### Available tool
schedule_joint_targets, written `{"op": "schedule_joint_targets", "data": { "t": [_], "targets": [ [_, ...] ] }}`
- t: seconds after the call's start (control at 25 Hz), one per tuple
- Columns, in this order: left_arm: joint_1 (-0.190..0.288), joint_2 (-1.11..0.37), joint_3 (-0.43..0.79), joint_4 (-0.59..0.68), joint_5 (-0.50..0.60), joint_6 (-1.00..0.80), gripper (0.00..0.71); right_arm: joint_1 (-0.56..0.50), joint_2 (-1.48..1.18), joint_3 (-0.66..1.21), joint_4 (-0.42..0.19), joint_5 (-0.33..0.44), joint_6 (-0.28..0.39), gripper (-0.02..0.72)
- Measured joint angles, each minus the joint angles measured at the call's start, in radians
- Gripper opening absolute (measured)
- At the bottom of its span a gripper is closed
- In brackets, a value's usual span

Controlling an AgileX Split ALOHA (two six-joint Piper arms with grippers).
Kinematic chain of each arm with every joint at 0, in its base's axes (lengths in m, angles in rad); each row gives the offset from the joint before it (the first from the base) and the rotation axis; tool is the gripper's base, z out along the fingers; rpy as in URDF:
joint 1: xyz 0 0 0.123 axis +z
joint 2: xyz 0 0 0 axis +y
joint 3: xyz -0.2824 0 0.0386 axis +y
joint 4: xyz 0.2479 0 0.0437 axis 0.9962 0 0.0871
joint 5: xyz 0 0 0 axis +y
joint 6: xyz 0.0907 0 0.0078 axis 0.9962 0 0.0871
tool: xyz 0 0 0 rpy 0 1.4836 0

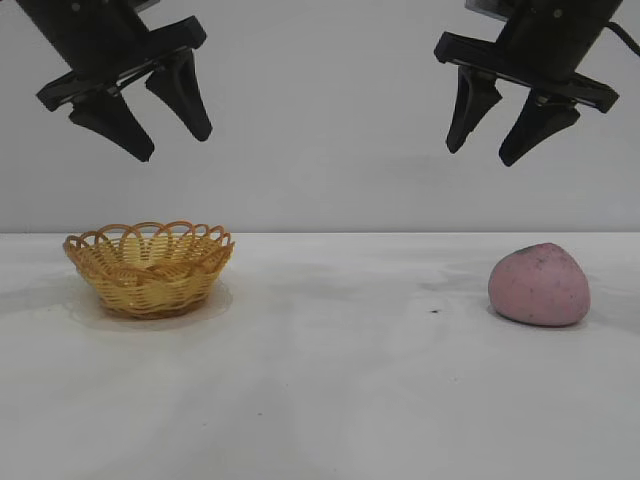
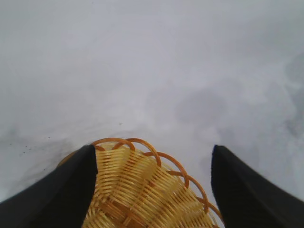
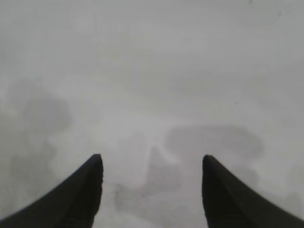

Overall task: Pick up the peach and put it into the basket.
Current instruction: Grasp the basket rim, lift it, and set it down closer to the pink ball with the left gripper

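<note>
Exterior view: empty basket (image 1: 149,268) at left, peach (image 1: 539,285) well apart; left gripper (image 1: 170,130), right gripper (image 1: 487,146) spread, holding nothing.

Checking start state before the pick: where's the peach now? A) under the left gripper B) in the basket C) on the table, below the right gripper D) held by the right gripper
C: the peach lies on the table, with the open right gripper hanging above it and holding nothing; the basket sits far off under the left gripper.
</note>
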State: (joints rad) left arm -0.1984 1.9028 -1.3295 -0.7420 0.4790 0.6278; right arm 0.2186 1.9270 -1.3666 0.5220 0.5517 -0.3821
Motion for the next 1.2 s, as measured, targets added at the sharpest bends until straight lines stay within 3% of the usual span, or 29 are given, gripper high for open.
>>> {"op": "schedule_joint_targets", "data": {
  "t": [0.44,0.64,0.96,1.2],
  "targets": [
    [0.0,0.0,0.0,0.011,0.027,0.0,0.496,0.0,0.0,0.0,0.004,0.0,0.0,0.386],
    [0.0,0.0,-0.027,0.152,0.129,0.0,0.496,0.0,0.0,0.0,0.008,0.0,0.0,0.386],
    [0.0,0.0,-0.175,0.442,0.359,-0.006,0.496,0.0,0.0,0.0,0.008,0.0,0.0,0.386],
    [0.0,0.016,-0.275,0.579,0.483,0.007,0.496,0.0,0.0,0.0,0.008,0.002,0.0,0.386]
  ]
}}
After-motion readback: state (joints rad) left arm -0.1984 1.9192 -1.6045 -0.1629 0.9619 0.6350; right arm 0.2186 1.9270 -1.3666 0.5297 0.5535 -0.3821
